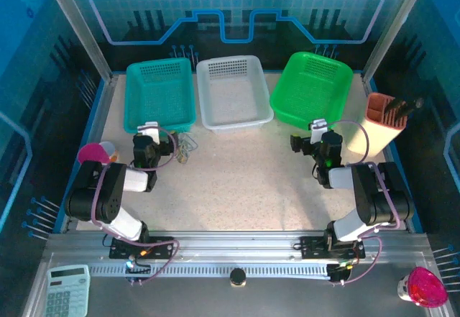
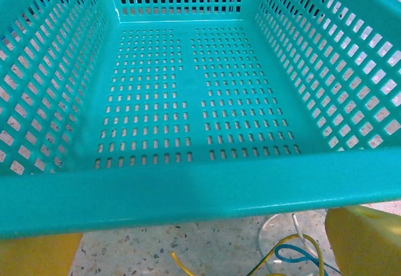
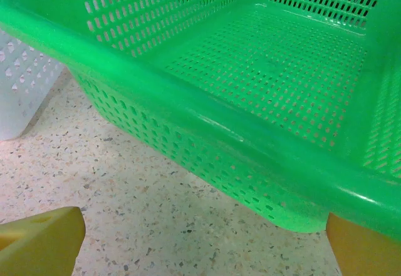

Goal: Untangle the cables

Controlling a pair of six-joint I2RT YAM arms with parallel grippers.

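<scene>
The cables (image 1: 185, 146) lie in one small tangle on the table, just in front of the teal basket (image 1: 159, 94) and right of my left gripper (image 1: 149, 134). In the left wrist view, thin yellow, blue and whitish cables (image 2: 294, 251) curl at the lower right, near the right yellow finger (image 2: 363, 238). The left gripper (image 2: 200, 260) is open and holds nothing, facing the teal basket's near rim (image 2: 188, 188). My right gripper (image 1: 318, 130) is open and holds nothing in front of the green basket (image 1: 313, 87), and the right gripper (image 3: 203, 254) hovers over bare table.
A white basket (image 1: 233, 90) stands between the teal and green ones. A pink cup (image 1: 97, 152) sits at the left edge and a tan pen holder (image 1: 384, 116) at the right. A calculator (image 1: 68, 292) and a pink object (image 1: 424, 287) rest beside the front rail.
</scene>
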